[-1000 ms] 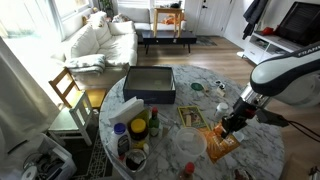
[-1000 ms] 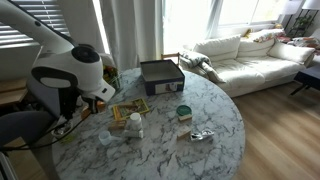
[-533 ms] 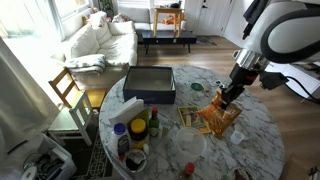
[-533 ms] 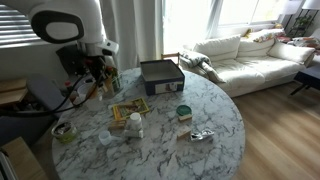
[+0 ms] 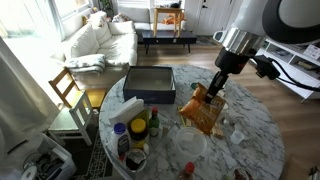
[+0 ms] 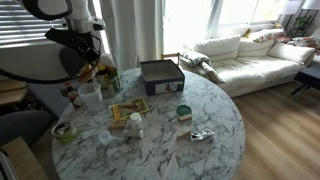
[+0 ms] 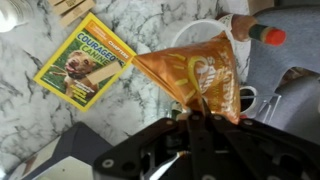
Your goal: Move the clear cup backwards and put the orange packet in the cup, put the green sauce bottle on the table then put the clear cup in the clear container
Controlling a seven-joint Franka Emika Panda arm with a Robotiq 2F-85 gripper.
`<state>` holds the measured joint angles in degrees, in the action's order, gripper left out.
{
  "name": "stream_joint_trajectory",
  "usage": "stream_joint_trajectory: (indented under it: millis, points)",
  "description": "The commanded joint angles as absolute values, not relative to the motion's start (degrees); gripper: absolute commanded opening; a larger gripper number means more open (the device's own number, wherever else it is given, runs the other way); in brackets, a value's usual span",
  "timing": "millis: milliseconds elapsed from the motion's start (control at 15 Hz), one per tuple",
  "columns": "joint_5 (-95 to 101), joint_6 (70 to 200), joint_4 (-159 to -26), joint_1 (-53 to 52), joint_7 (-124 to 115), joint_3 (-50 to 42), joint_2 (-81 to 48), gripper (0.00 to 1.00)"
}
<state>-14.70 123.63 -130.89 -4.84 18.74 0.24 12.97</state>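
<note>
The gripper (image 5: 210, 92) pinched 1 edge of the orange packet (image 5: 201, 113), which hung just behind the clear cup (image 5: 189, 146).

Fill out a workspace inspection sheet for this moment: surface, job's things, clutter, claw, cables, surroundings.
Surface: round marble table, crowded with items.
Job's things: orange packet hangs from the claw above the table, not yet in the cup; clear cup stands upright on the table.
Clutter: booklet, dark tray, bottles and jars grouped at the table's edge.
Claw: claw shut on the packet's top edge.
Cables: dark lead looping beside the wrist.
Surroundings: white sofa, wooden chair.
</note>
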Motion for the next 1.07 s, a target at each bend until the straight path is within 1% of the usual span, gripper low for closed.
stream_joint_trajectory:
  millis: [0, 400, 600, 1000]
  points:
    - [-18.7, 127.1, -135.6, -7.2, 26.1, 0.0, 16.4, 0.0]
    - [-23.9, 143.3, -145.6, -10.7, 34.4, -0.4, 18.8, 0.0]
    - [-22.8, 149.7, -149.4, -12.1, 37.5, -0.8, 18.9, 0.0]
    - [-20.8, 156.1, -152.9, -14.6, 43.4, -1.6, 18.4, 0.0]
